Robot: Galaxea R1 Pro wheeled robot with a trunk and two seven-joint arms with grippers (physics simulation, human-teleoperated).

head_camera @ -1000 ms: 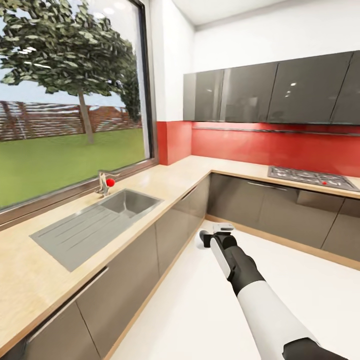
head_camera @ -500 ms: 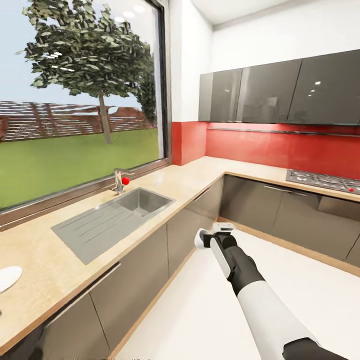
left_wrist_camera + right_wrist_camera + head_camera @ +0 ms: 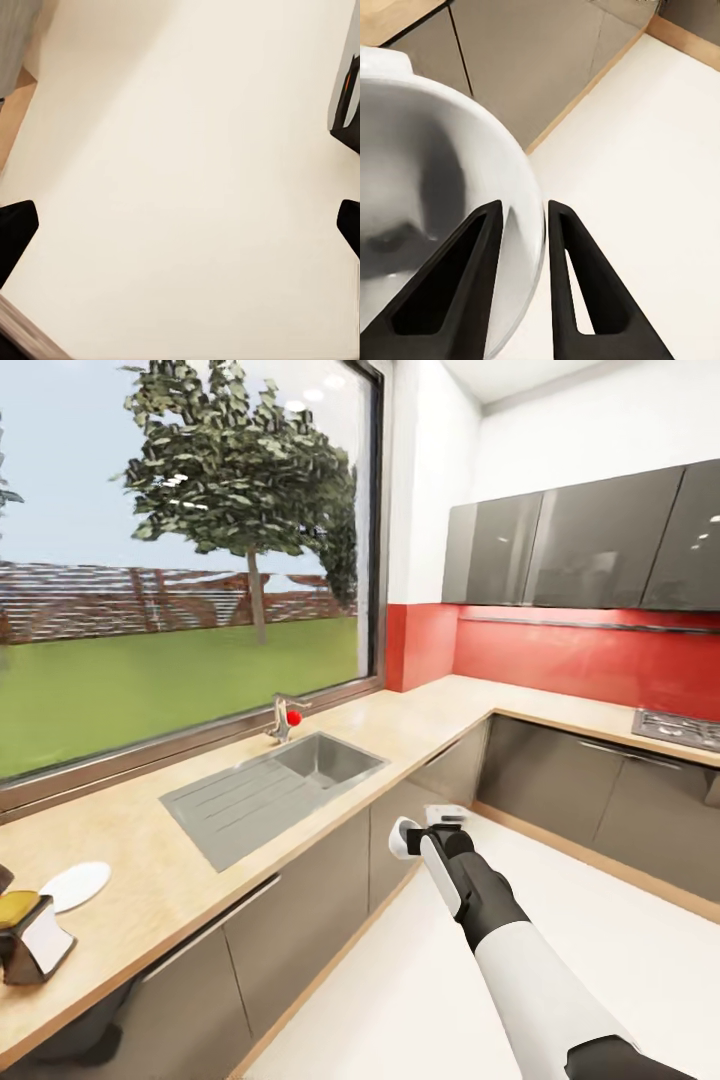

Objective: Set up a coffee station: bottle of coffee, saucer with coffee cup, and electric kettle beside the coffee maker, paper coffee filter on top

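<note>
- Coffee cup (image 3: 442,202): white, held on its rim wall by the right gripper (image 3: 521,217). One of the dark fingers (image 3: 450,289) lies inside the bowl and the other outside, closed on the wall. In the head view the cup (image 3: 403,837) shows at the arm's end, over the floor (image 3: 620,950), at about 4 o'clock from the sink.
- Saucer (image 3: 73,885): white, flat on the desk (image 3: 150,850) at the 9 o'clock edge of the head view, well apart from the cup.
- Coffee maker (image 3: 28,940): dark body with a white panel and a yellowish top, just beside the saucer at its 7 o'clock, cut by the frame edge.
- Left gripper (image 3: 180,225): dark tips at opposite edges of its wrist view, spread wide with nothing between, over pale floor.
- Surroundings: steel sink (image 3: 275,790) with drainboard, faucet (image 3: 283,717) with red knob at its 12 o'clock, large window behind; hob (image 3: 685,728) on the desk run at 3 o'clock; grey cabinet fronts (image 3: 300,900) stand between cup and desk top.
</note>
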